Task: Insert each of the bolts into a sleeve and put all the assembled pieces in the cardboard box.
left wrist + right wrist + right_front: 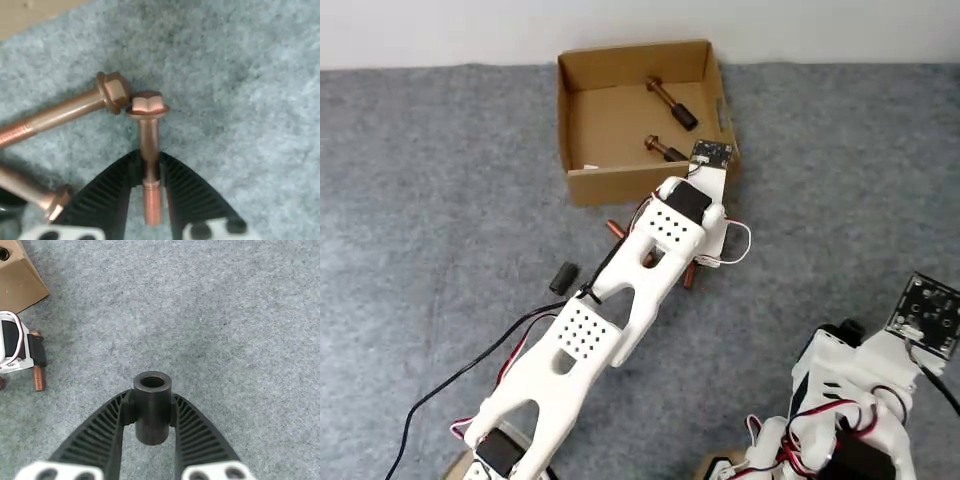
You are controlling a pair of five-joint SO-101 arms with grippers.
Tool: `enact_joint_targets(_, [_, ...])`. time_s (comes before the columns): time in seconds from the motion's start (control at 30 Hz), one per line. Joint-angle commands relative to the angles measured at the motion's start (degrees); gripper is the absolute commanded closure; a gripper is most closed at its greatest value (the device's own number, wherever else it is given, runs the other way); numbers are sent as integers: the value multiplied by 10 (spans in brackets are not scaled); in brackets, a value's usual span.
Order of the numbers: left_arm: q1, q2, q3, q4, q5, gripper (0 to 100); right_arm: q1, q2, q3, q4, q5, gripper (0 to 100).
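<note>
Left gripper (pixel 150 172): clenched on the shank of a copper bolt (pixel 149 130), with the jaws biting just above the threads, the flanged hex head pointing away from the wrist and the threaded end running back between the fingers. Head of this bolt sits just beside the head of a second bolt (pixel 70 112), which lies on the grey carpet (pixel 240 75); whether the two touch, cannot tell. A third bolt (pixel 30 192) lies near one finger, partly cut off by the frame edge. Right gripper (pixel 151 410): clamped around a black sleeve (pixel 152 425), with the bore open and facing away from the wrist, held over bare carpet. In the high view, the left arm (pixel 620 300) stretches to just in front of the cardboard box (pixel 585 185). The box holds two assembled pieces (pixel 672 105) (pixel 665 150), lying apart from each other. A loose sleeve (pixel 563 277) lies on the carpet beside the left arm, apart from the box.
</note>
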Motion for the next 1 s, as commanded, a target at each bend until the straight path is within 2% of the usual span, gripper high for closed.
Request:
enact_joint_targets(0.0, [-12, -5, -24, 11, 5, 994, 4, -6, -5, -7, 8, 990])
enact_joint_targets(0.1, [-11, -10, -40, 13, 5, 995, 4, -6, -5, -7, 8, 990])
enact_joint_targets(0.3, [-9, -11, -185, 29, -2, 996, 4, -6, -8, -7, 11, 990])
enact_joint_targets(0.57, [-3, -145, -156, 29, -25, 996, 4, -7, -11, -7, 77, 991])
enact_joint_targets(0.83, [11, -282, -155, 30, -112, 996, 3, -7, -20, -7, 78, 991])
enact_joint_targets(0.97, [8, -332, -154, 30, -144, 996, -35, -7, -20, -7, 76, 991])
